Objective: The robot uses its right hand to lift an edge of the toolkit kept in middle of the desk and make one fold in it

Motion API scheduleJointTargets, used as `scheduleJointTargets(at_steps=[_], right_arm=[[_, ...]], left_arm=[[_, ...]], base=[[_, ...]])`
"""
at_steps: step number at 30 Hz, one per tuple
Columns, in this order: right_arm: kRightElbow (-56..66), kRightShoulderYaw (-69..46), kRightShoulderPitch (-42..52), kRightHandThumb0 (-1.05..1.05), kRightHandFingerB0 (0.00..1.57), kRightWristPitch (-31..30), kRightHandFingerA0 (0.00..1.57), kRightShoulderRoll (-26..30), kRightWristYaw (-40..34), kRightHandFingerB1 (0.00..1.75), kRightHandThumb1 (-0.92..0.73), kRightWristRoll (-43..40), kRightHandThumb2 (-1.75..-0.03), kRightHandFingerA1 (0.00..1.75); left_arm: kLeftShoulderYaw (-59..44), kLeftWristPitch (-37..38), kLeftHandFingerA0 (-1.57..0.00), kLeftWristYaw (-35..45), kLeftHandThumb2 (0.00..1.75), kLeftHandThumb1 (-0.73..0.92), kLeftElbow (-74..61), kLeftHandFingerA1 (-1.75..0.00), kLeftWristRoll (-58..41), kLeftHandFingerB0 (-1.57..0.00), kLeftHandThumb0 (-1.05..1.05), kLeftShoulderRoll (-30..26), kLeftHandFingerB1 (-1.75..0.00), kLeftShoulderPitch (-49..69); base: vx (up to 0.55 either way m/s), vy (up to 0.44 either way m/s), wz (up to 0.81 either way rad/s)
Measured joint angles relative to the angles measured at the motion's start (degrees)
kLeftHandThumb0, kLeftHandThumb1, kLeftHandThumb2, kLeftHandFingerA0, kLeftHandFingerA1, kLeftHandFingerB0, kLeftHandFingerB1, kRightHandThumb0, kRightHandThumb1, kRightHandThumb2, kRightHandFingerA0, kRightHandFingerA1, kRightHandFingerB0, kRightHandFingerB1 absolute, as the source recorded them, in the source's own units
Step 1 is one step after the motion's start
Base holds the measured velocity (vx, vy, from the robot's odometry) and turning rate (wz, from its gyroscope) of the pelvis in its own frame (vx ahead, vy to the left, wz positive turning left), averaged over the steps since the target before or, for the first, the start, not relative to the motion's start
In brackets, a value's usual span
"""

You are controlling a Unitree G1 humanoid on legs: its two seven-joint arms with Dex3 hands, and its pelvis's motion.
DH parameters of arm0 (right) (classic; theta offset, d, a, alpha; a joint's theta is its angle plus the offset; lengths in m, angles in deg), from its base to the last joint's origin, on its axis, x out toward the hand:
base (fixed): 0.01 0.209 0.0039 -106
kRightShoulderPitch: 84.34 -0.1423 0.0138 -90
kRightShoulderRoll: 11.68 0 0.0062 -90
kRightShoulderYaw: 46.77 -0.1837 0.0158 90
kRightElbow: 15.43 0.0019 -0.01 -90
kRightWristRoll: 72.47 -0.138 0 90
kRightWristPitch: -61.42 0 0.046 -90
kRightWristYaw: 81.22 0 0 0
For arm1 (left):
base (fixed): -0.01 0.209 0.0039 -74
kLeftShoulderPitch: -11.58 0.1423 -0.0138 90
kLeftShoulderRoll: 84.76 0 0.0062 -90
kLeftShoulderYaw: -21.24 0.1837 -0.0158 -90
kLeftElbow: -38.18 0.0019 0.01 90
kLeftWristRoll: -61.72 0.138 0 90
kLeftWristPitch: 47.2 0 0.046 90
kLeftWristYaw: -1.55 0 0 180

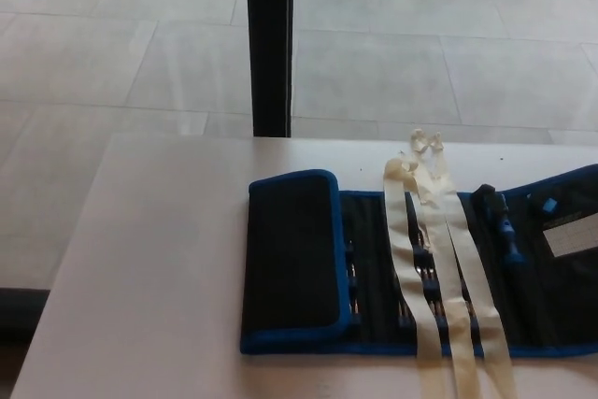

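**One fold lying flat, no hand in sight**

Across the lower right of the frame the toolkit [420, 277] lies unrolled on the desk [159, 259], its left flap [291, 259] already folded over. The fold looks made, or a further one needs the right hand, but neither hand shows. Cream straps [448, 268] cross it. Bare desk opens leftward; the near edge is close.

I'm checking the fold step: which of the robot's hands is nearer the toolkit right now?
Neither can be named: no hand or arm shows in the head view. The toolkit lies on the desk, its left flap already folded over, cream straps across its middle.
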Motion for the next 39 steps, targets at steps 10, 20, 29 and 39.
scheduleJointTargets(at_steps=[10,20,29,39], right_arm=[[-3.2,-16.2,-4.4,-0.75,0.0,-1.2,1.09,2.6,-0.8,0.8,-0.86,-7.7,-0.67,1.34],[-7.7,-31.2,-10.1,-0.71,0.0,-2.2,0.86,10.2,-4.8,0.73,-0.85,-15.2,-0.7,1.58],[-5.8,-37.5,-20.3,-0.73,0.18,-3.8,0.7,18.4,-9.4,0.81,-0.82,-21.9,-0.63,1.0],[12.2,-31.4,-25.8,-0.83,0.52,-7.2,0.79,15.9,-11.1,0.61,-0.7,-26.2,-0.61,0.68]], left_arm=[[-5.2,-0.1,-0.44,0.0,0.67,0.89,4.7,-0.66,-1.6,-0.32,-0.74,-3.6,-0.48,-3.7],[-8.2,-0.1,-0.47,0.1,0.66,0.91,8.1,-0.68,-2.7,-0.35,-0.75,-5.1,-0.51,-5.1],[-9.8,-0.1,-0.44,0.3,0.67,0.9,10.4,-0.68,-3.5,-0.35,-0.76,-7.0,-0.51,-5.2],[-10.0,-0.1,-0.42,0.4,1.09,0.7,11.0,-0.68,-4.3,-0.32,-0.74,-7.0,-0.58,-5.3]], base=[[0.0,0.0,0.0],[0.0,0.0,0.0],[0.0,0.0,0.0],[0.0,0.0,0.01]])
